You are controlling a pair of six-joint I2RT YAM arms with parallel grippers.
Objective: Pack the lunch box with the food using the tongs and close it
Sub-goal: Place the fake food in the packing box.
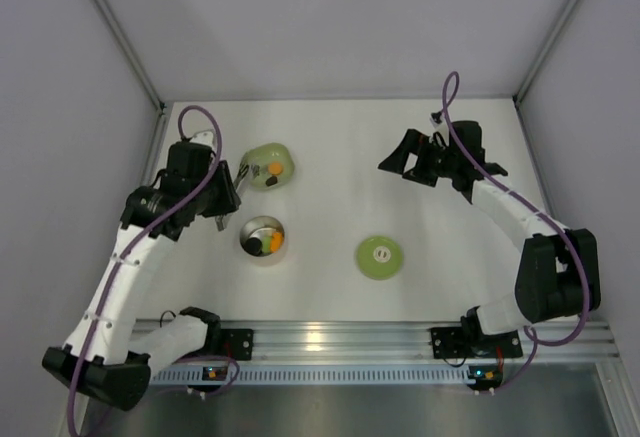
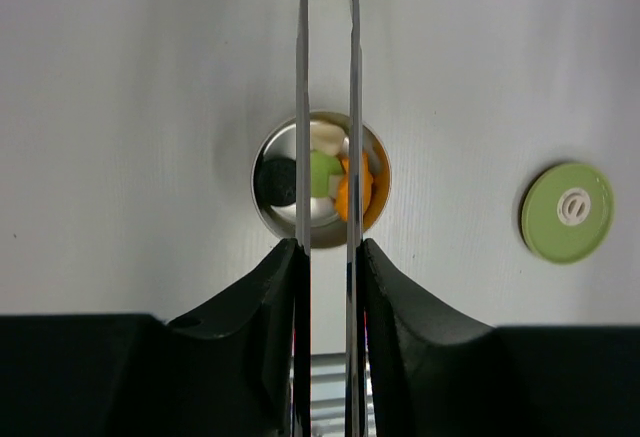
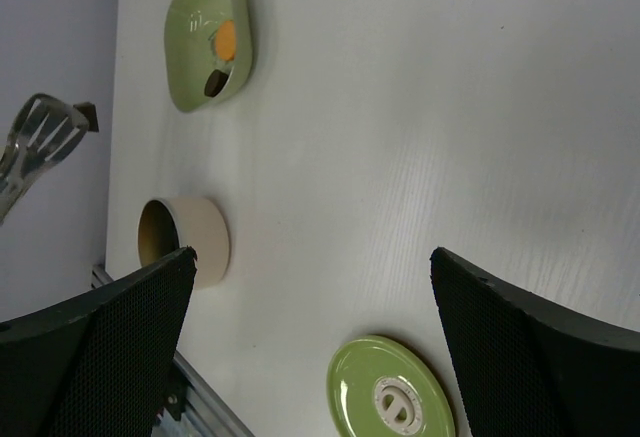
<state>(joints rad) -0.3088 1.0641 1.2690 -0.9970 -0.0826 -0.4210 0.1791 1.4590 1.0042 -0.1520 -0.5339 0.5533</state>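
White table, grey walls. Left gripper clamped on tongs beside lunch box, near left, with food inside. Lid lies to its right, apart. Pale green dish behind it holds an orange piece. Right gripper, far right: fingers wide apart, empty.

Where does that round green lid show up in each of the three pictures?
Top view: the lid lies low, right of centre.
Left wrist view: the lid is at the right edge, mid-height.
Right wrist view: the lid is at the bottom, right of centre.
Shared landmark: the lunch box, left of the lid in every view.
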